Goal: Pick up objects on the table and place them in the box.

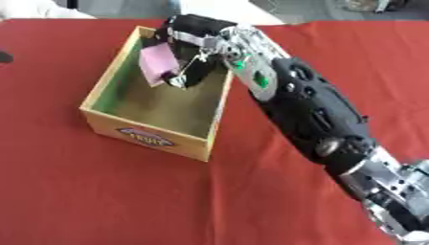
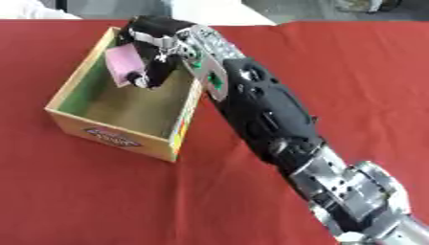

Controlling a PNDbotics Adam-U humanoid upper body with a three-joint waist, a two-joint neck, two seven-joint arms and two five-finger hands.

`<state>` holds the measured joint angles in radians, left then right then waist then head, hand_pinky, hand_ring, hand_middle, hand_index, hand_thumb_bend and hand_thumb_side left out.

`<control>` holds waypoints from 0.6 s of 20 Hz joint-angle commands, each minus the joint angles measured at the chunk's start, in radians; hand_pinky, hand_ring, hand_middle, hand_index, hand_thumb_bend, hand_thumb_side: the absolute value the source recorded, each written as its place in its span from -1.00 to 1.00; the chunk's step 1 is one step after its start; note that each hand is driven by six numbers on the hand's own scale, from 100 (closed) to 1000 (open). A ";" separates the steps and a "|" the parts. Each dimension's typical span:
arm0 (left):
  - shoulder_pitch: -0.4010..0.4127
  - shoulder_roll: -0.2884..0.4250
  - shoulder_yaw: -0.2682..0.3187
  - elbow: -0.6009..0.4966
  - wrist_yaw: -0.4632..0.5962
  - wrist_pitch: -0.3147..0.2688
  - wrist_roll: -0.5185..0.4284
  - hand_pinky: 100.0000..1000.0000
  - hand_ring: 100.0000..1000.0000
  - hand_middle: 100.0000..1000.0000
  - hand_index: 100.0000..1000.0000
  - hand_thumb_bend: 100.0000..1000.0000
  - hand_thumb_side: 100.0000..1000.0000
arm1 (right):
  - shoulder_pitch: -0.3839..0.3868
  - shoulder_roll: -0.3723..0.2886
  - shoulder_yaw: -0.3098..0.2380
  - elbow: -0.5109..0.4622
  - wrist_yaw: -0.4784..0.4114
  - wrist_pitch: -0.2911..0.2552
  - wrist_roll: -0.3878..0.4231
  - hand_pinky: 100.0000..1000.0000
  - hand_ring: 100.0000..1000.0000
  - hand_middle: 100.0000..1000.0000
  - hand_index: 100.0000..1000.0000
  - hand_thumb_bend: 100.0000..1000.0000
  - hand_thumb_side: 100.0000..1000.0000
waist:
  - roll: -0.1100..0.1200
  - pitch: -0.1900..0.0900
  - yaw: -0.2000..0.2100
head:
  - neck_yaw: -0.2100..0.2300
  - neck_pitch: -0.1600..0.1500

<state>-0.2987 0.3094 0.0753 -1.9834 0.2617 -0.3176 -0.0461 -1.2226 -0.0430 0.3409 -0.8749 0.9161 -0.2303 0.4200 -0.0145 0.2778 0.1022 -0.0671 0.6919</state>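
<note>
The red tabletop (image 1: pixel 100 191) carries a yellow box (image 1: pixel 147 136), open on top. My right hand (image 1: pixel 194 50) reaches over its far end, fingers curled around a pink object (image 1: pixel 157 64) held inside the box.

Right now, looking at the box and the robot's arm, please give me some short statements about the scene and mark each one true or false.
1. The right hand holds a pink object over the open box. True.
2. The box lies on a blue cloth. False: the cloth is red.
3. The pink object already rests flat on the box floor. False: it is in the hand's fingers, tilted, above the floor.
4. The arm reaches the box from the view's lower right. True.
5. The left hand helps to hold the box. False: no left hand shows in either view.
6. The near wall of the box has a printed label. True.
</note>
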 commanded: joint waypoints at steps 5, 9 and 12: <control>-0.012 0.009 -0.002 -0.017 0.006 0.003 -0.006 -0.01 0.44 0.13 0.40 -1.00 0.40 | -0.021 0.021 -0.032 0.033 0.130 -0.026 -0.011 0.50 0.34 0.14 0.41 -1.00 -0.77 | 0.002 -0.016 0.004 | -0.003 -0.010; -0.012 0.007 -0.003 -0.017 0.006 0.005 -0.007 -0.02 0.44 0.13 0.40 -1.00 0.40 | -0.021 0.025 -0.032 0.026 0.175 -0.029 -0.028 0.67 0.58 0.41 0.63 -0.86 -0.71 | 0.002 -0.015 0.004 | -0.002 -0.010; -0.012 0.007 -0.003 -0.017 0.006 0.006 -0.008 -0.01 0.44 0.14 0.40 -1.00 0.40 | -0.021 0.026 -0.029 0.016 0.222 -0.026 -0.024 0.83 0.75 0.60 0.74 -0.46 -0.80 | 0.003 -0.016 0.004 | -0.003 -0.009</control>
<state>-0.2993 0.3063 0.0704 -1.9834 0.2621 -0.3120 -0.0520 -1.2226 -0.0138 0.3148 -0.8341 1.1136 -0.2589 0.3996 -0.0171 0.2782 0.1044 -0.0682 0.6915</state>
